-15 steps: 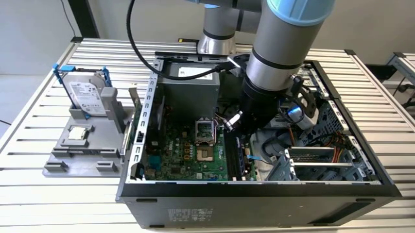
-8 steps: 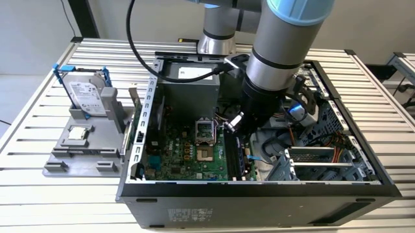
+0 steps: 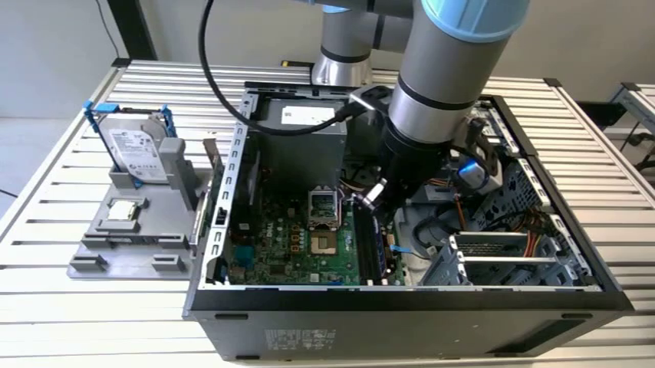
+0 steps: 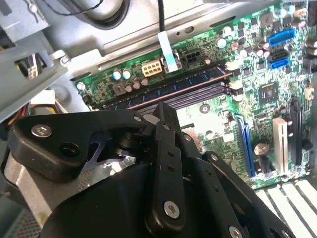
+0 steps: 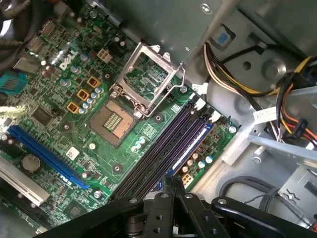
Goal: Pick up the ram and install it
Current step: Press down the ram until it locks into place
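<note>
Black gripper (image 5: 173,186) fingers are pressing together just above the memory slots (image 5: 163,148) on the green board (image 5: 64,94), probably for seating the ram; no stick is visible between them.

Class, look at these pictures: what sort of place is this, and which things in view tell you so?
Probably a robotics lab or test bench for computer assembly. An open computer case lies on a slatted metal table, a robot arm reaches down into it over the motherboard, and a hard drive stands in a grey fixture beside it.
</note>
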Controlling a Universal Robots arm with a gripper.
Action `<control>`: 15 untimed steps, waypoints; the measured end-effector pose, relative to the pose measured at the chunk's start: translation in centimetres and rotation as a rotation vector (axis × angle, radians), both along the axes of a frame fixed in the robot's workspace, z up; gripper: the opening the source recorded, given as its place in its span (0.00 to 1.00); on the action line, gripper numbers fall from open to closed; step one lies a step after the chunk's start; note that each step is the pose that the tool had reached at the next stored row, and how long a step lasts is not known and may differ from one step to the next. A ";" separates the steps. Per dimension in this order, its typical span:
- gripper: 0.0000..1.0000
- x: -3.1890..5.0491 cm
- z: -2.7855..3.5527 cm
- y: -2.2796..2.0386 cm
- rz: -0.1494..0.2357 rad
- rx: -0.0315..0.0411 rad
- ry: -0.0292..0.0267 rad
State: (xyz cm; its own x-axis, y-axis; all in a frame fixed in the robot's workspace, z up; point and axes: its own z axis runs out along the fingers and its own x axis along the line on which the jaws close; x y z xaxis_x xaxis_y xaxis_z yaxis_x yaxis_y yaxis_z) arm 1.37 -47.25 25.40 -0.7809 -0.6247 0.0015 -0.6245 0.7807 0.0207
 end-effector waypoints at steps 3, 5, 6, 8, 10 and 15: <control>0.00 0.00 0.00 0.00 0.043 0.0017 0.0000; 0.00 0.00 0.00 0.00 0.072 0.0029 0.0000; 0.00 0.00 0.00 0.00 0.086 0.0033 0.0000; 0.00 0.00 0.00 0.00 0.110 0.0041 0.0001; 0.00 0.00 0.00 0.00 0.138 0.0045 0.0001; 0.00 0.00 0.00 0.00 0.214 0.0058 0.0002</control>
